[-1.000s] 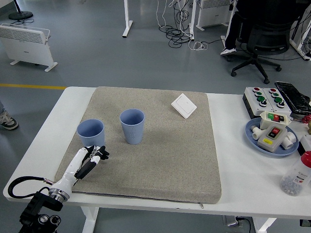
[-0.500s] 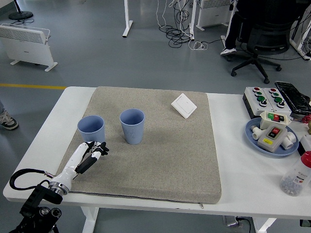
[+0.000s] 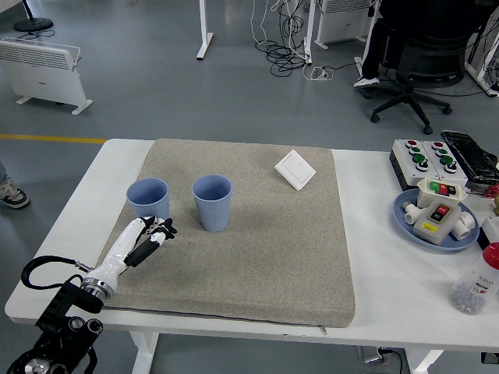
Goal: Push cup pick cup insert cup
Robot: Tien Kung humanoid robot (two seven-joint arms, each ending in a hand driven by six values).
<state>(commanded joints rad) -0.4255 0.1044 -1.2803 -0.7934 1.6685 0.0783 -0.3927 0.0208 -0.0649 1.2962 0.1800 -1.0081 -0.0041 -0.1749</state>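
Left hand: the left hand (image 3: 146, 238) lies low on the grey mat (image 3: 257, 257), fingers (image 3: 163, 228) loosely spread, holding nothing, just at 6 o'clock of the left cup.
Left cup: the left cup (image 3: 148, 199) stands upright.
Right cup: the right cup (image 3: 212, 202) stands upright at 3 o'clock of it, apart.
Desk: the desk (image 3: 390, 273) carries the mat.

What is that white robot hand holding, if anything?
Nothing. The left hand sits just below the left cup, fingers not wrapped around it.
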